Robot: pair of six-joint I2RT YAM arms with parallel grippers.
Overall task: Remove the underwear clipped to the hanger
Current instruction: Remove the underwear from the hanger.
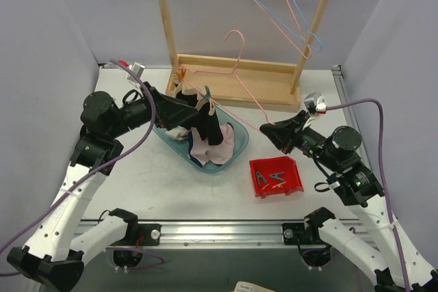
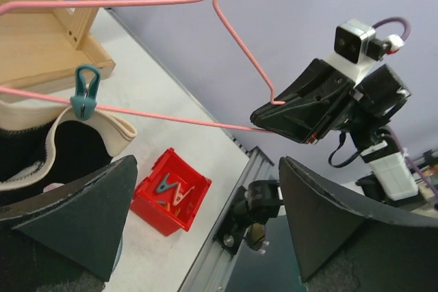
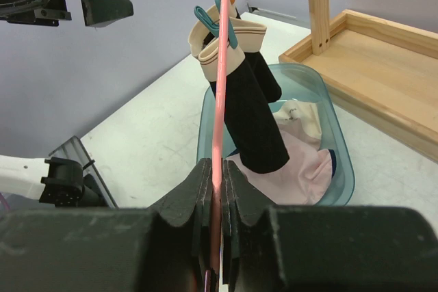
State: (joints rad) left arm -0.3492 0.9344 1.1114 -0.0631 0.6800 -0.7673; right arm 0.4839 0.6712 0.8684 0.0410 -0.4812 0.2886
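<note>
Underwear point(image 1: 207, 128) clipped to a pink hanger point(image 3: 220, 87), at frame centre over a blue basin point(image 3: 342, 162).
At centre left the left gripper point(image 2: 207, 163) gapes wide. Its wrist view shows the one teal clothespin point(image 2: 85, 92) on the beige waistband. One black brief hangs into the basin above pale pink cloth point(image 3: 301, 169). The right wrist view shows the right gripper point(image 3: 217, 176) pinching the hanger wire.
</note>
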